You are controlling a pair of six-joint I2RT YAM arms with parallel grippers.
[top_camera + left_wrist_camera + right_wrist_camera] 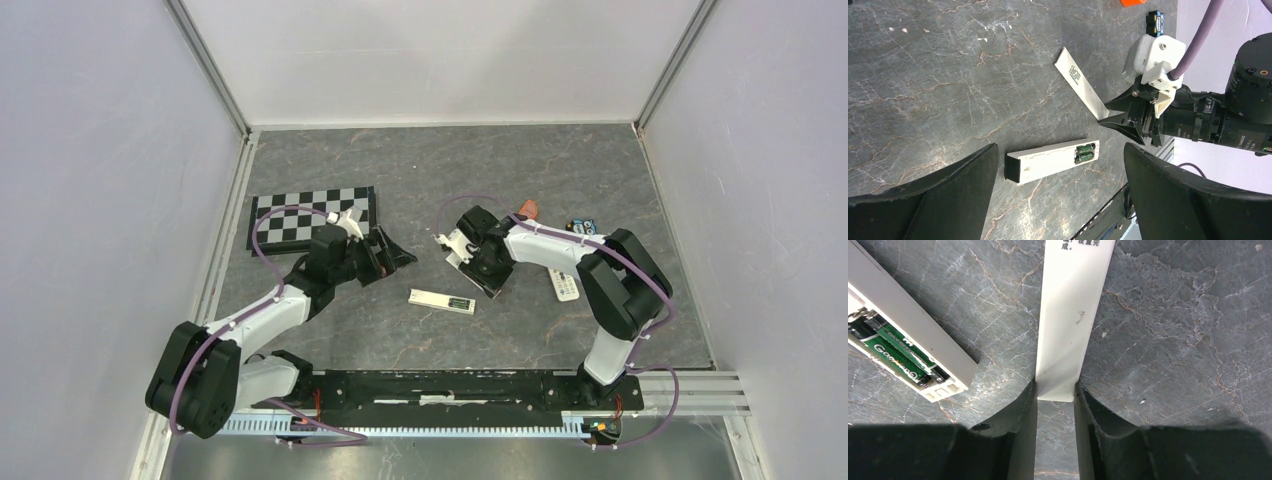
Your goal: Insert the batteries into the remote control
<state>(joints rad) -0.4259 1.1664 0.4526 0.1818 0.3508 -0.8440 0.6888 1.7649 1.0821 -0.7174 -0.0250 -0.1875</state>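
Note:
The remote control (1048, 161) lies back-up on the table, also visible from above (441, 300). Two green-marked batteries (1085, 152) sit side by side in its open recess (895, 357). My left gripper (1060, 147) hovers open behind and to the left of the remote, its fingers well clear of it. My right gripper (1055, 390) is down at the table beside the remote's battery end. Its fingertips (1030, 395) press both edges of a flat white printed strip (1068, 325), which lies on the table and reaches away from the jaws (1079, 82).
A checkerboard card (312, 218) lies at the back left. Behind the right arm are an orange item (527, 208) and a small blue-black item (582, 227), and in front of it a white buttoned piece (565, 285). Walls close in the table on three sides.

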